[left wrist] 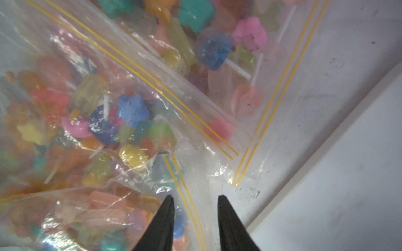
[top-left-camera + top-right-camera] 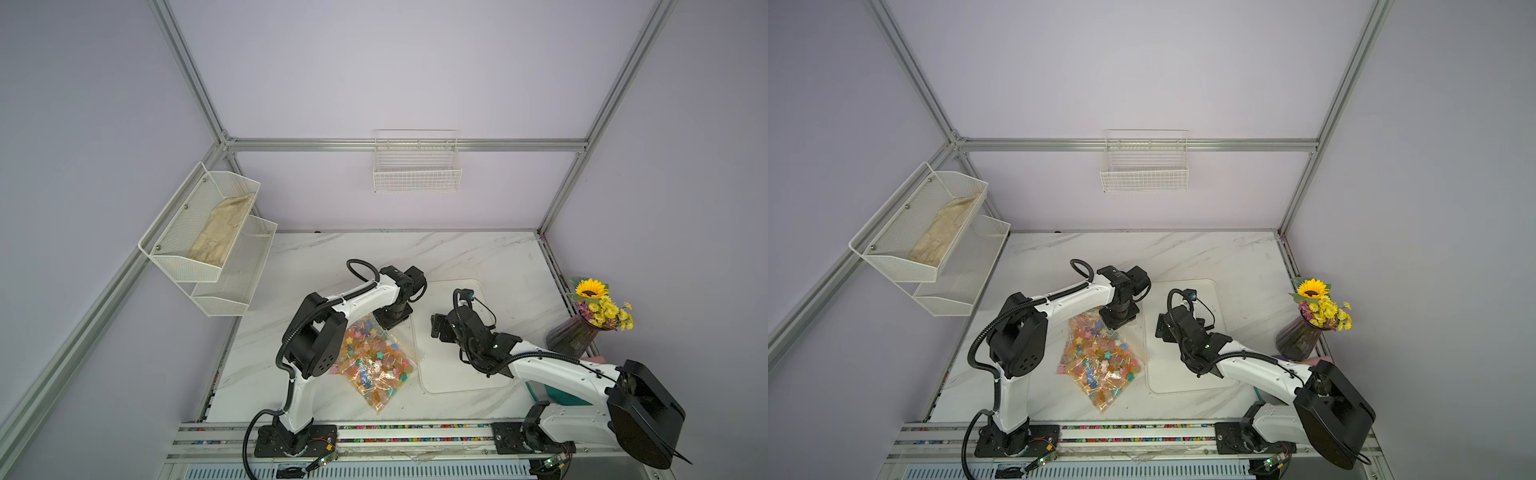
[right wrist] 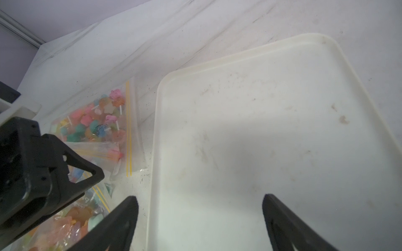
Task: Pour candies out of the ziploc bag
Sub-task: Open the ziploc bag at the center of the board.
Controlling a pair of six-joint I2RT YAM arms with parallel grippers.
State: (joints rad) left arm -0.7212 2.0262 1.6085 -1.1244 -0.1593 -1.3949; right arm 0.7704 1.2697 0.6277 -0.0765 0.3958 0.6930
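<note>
The left gripper (image 1: 194,196) hangs low over the mouth end of the ziploc bag (image 2: 376,365), its two black fingers (image 1: 166,219) standing a narrow gap apart rather than closed. Clear plastic and a pair of the bag's yellow zip lines run under that gap and between the jaws; whether the fingertips press on the film I cannot tell. The candies (image 1: 132,110) are little stars and flowers in blue, pink, yellow, green and orange on thin pale sticks. They lie packed inside the bag, ahead of this gripper and off to one side of it, under creased plastic whose zip lines cross at angles. The bag lies on the marble bench (image 2: 457,253), stretching away from the gripper toward the arms' bases. The right gripper (image 3: 200,196) hovers with its jaws wide apart, clamped on nothing. One finger is over the white tray (image 3: 239,130), the other over the strip of bench between tray and bag. Seen from it, the bag lies just beside the tray's edge, and the left gripper sits close by over the bag.
</note>
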